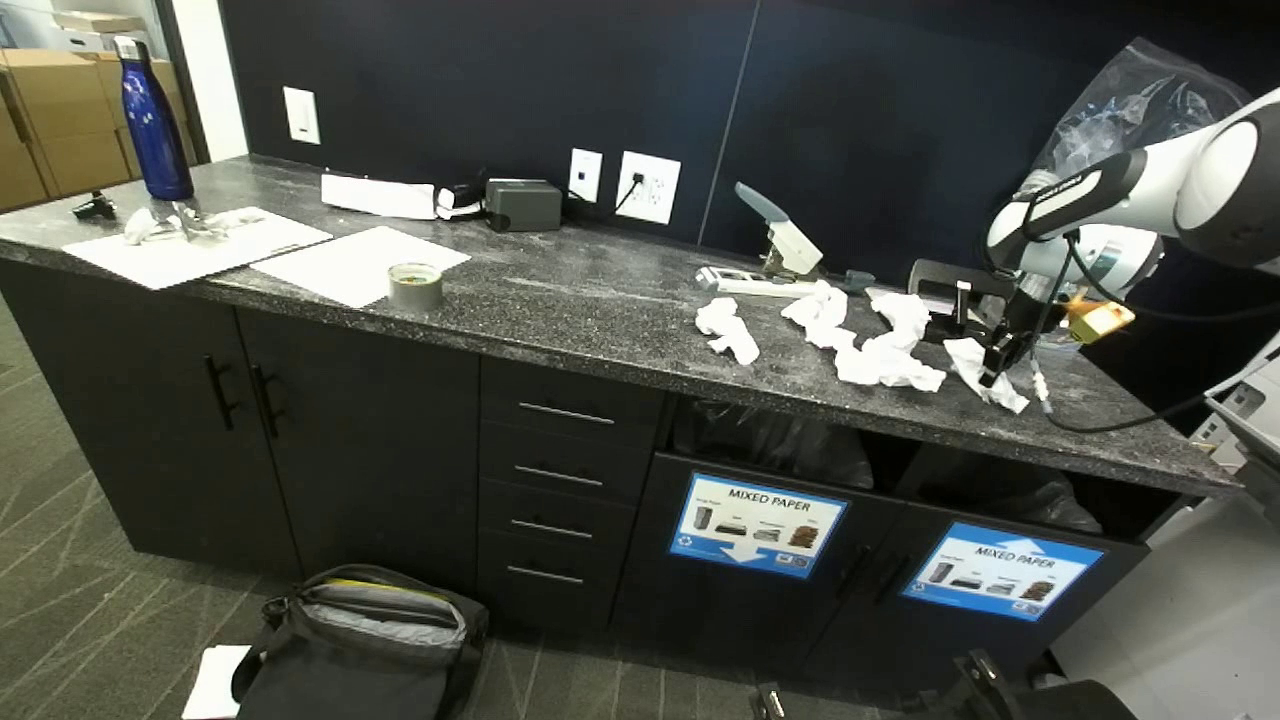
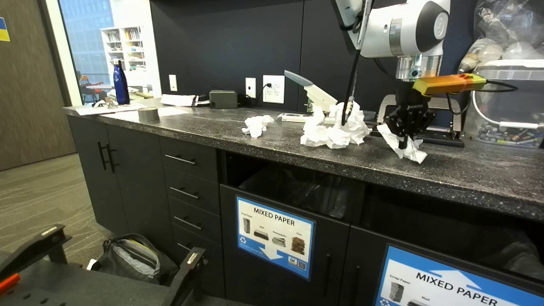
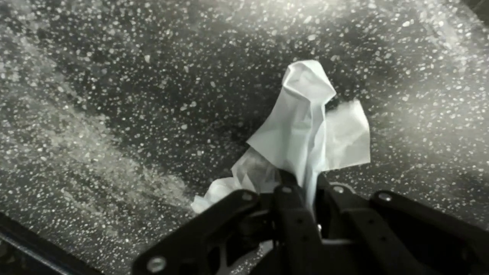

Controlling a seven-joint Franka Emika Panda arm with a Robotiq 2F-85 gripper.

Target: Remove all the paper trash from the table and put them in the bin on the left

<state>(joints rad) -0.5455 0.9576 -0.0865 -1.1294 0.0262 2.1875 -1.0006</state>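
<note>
Since only a fold of the crumpled paper scrap is pinched, I'd go gently. It's on the right-hand part of the speckled bench in both exterior views, seemingly touching its surface. The pincer is clamped on that fold. To do this grab well, imo: make sure the squeeze is firm, lift slowly straight up, and check nothing slips or tears before travelling.

Orientation-wise, in the wrist view its long axis goes from what looks like a crumpled tail, lower left beside the pincer, up to a boxy end aimed at the top, with a flap off to the right. In both exterior views it slants down to the right, toward the bench's front edge.

Just beside it there's a clump of paper scraps, then a lone paper scrap further left. I'd guess the target is the left-hand Mixed Paper bin, which opens below the bench edge, so come in from the front.
</note>
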